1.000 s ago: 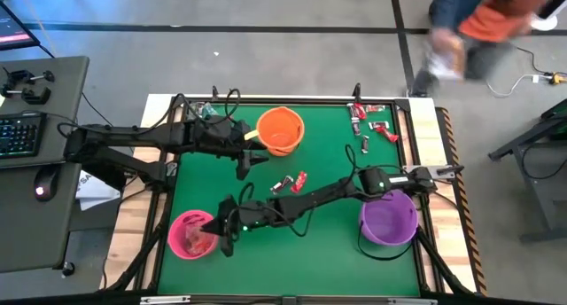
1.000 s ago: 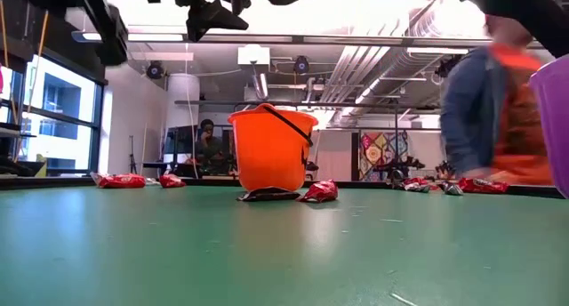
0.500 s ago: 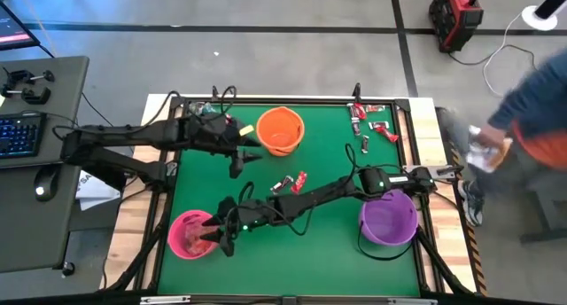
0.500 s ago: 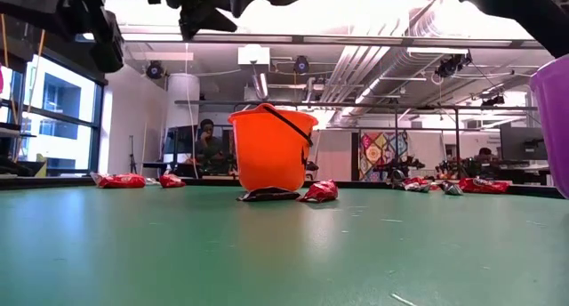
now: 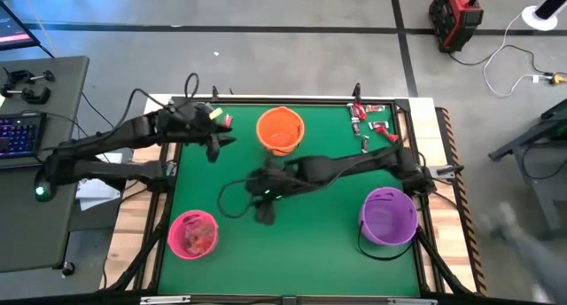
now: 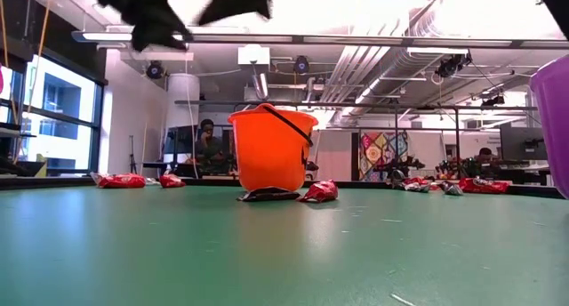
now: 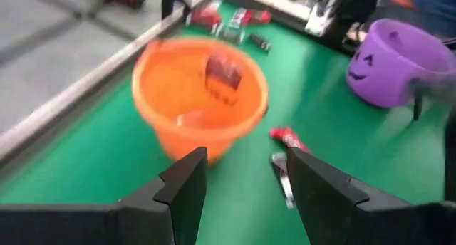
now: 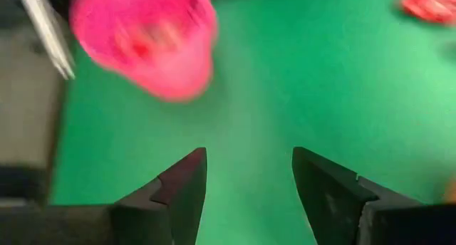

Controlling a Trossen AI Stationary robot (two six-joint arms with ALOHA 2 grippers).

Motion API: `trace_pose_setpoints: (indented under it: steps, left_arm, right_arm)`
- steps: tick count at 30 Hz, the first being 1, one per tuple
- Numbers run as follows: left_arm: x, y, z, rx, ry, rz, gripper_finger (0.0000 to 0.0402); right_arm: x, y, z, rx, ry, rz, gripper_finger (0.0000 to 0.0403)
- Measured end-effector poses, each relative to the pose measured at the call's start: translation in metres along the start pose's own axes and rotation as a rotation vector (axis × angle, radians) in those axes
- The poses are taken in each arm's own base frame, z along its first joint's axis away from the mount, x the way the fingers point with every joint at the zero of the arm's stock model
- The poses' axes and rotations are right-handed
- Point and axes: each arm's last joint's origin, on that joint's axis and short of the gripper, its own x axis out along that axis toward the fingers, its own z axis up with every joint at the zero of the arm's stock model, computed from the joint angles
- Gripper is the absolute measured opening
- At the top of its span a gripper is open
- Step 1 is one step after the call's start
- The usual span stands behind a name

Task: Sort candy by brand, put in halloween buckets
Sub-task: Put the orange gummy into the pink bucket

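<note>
Right pincer point(image 5: 264, 215) open over green table point(image 5: 310, 243), pink bucket point(image 5: 193, 234) nearby

Green table point(image 5: 310, 252) — three buckets point(image 5: 281, 130), scattered candy point(image 5: 370, 128)

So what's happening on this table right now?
Two robot arms are sorting wrapped candy into plastic pails on a green table. The right gripper, open and empty, hangs over the table's middle, between the pink pail and the orange pail. The left gripper, also open and empty, is beside the orange pail, which has a dark-wrapped piece inside. Loose red candies lie near the far right corner. The purple pail stands at the right.
</note>
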Motion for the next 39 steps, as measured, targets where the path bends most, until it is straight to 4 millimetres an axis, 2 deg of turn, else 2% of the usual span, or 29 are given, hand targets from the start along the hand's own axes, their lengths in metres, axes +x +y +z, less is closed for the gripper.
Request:
trace_pose_setpoints:
  steps: [3, 7, 9, 12, 16, 21, 24, 27, 33, 39]
  left_arm:
    - [0.012, 0.011, -0.020, -0.191, 0.145, 0.081, 0.0184]
    - [0.032, 0.034, -0.033, -0.259, 0.407, 0.242, 0.0184]
    - [0.042, 0.045, -0.027, -0.269, 0.463, 0.275, 0.0184]
    - [0.057, 0.067, -0.013, -0.281, 0.531, 0.331, 0.0184]
    - [0.073, 0.107, 0.011, -0.386, 0.553, 0.427, 0.0184]
    - [0.080, 0.143, 0.024, -0.554, 0.525, 0.527, 0.0184]
    - [0.085, 0.154, 0.017, -0.653, 0.529, 0.598, 0.0184]
    - [0.088, 0.161, 0.005, -0.719, 0.561, 0.703, 0.0184]
    - [0.091, 0.164, -0.017, -0.773, 0.580, 0.876, 0.0184]
    - [0.090, 0.166, -0.053, -0.789, 0.670, 0.987, 0.0184]
  right_arm:
    - [-0.034, -0.010, -0.016, -0.040, 0.172, -0.131, 0.0199]
    - [-0.062, -0.023, -0.036, -0.077, 0.374, -0.340, 0.0199]
    - [-0.071, -0.031, -0.041, -0.081, 0.432, -0.420, 0.0199]
    - [-0.072, -0.051, -0.047, -0.070, 0.489, -0.492, 0.0199]
    - [-0.070, -0.087, -0.075, -0.021, 0.517, -0.510, 0.0199]
    - [-0.090, -0.127, -0.141, 0.108, 0.418, -0.432, 0.0199]
    - [-0.101, -0.140, -0.175, 0.250, 0.288, -0.339, 0.0199]
    - [-0.104, -0.149, -0.199, 0.356, 0.150, -0.254, 0.0199]
    - [-0.092, -0.160, -0.230, 0.424, 0.018, -0.150, 0.0199]
    - [-0.078, -0.171, -0.237, 0.487, -0.038, -0.143, 0.0199]
